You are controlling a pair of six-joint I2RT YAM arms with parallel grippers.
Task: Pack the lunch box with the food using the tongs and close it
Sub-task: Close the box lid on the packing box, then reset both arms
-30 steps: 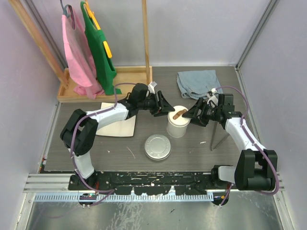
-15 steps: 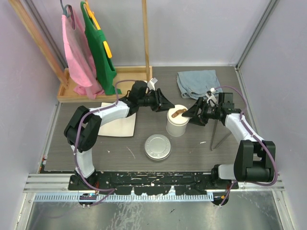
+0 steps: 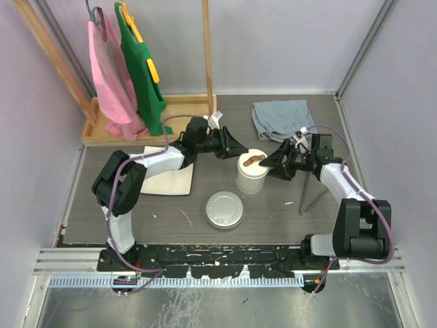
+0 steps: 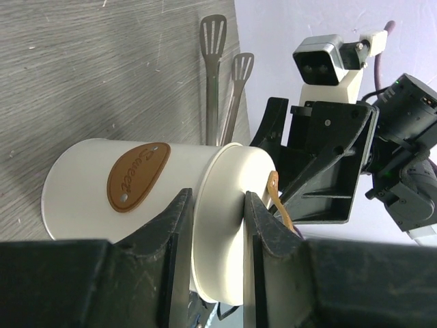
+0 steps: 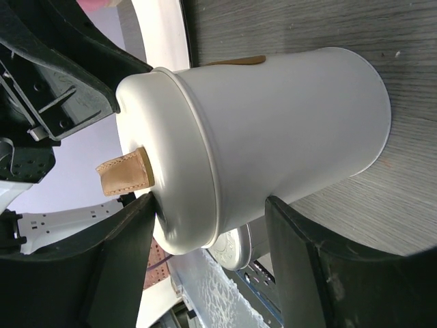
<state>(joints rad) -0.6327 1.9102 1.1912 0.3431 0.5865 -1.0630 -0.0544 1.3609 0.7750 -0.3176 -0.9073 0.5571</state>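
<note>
Overhead view: white tub (image 3: 250,182) stands upright at centre frame, lid (image 3: 254,159) seated on it, brown handle up. Steel tin (image 3: 224,209), flat cover on, sits just below-left of the tub and apart from it. Tongs (image 4: 213,37) lie flat on the table (image 3: 157,219), right of the tub in the overhead view, untouched. White plate (image 3: 171,181) is left of centre, blue cloth (image 3: 281,117) upper right.

Left gripper (image 4: 217,201) is at the tub's upper-left edge. Its fingers are drawn to a narrow gap, and the lid's rim fills that gap. Cannot tell whether the pads press it.

Right gripper (image 5: 210,201) is at the tub's right side, fingers spread wide. Lid and upper wall show between them, with a sliver of tin beside one finger. It holds the tub at its top
</note>
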